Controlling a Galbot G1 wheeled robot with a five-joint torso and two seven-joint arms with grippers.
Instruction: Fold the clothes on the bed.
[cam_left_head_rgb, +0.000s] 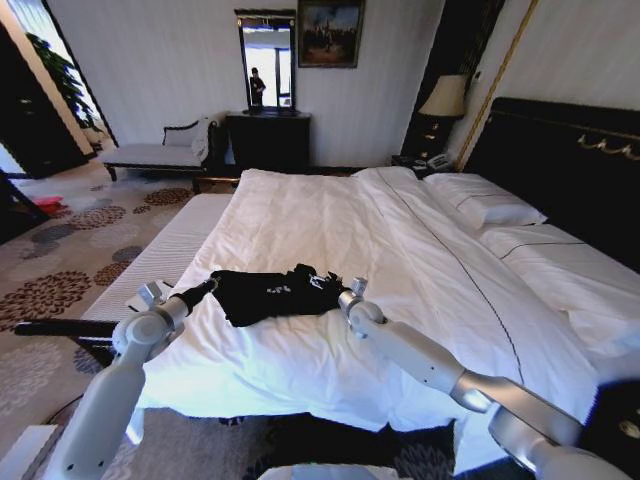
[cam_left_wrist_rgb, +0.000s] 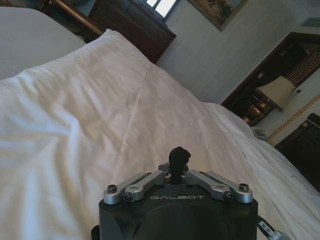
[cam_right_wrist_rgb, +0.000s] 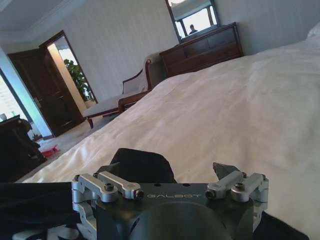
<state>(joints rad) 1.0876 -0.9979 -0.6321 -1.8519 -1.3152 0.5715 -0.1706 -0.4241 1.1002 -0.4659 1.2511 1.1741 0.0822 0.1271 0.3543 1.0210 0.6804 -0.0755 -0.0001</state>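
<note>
near the foot of the bed (cam_left_head_rgb: 420, 250), on the white duvet (cam_left_head_rgb: 300, 220), lies the black t-shirt (cam_left_head_rgb: 265, 293), bunched. left gripper (cam_left_head_rgb: 207, 287) at the shirt's left edge, fingers (cam_left_wrist_rgb: 178, 156) pressed together on a pinch of black fabric. right gripper (cam_left_head_rgb: 330, 282) at the shirt's right edge, fingers (cam_right_wrist_rgb: 223, 171) spread, black cloth between them.

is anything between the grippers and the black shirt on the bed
Nothing visible stands in the way. The left gripper is at the left edge of the black T-shirt, and the right gripper is at its right edge, on the white duvet. The duvet beside the shirt lies bare.
</note>
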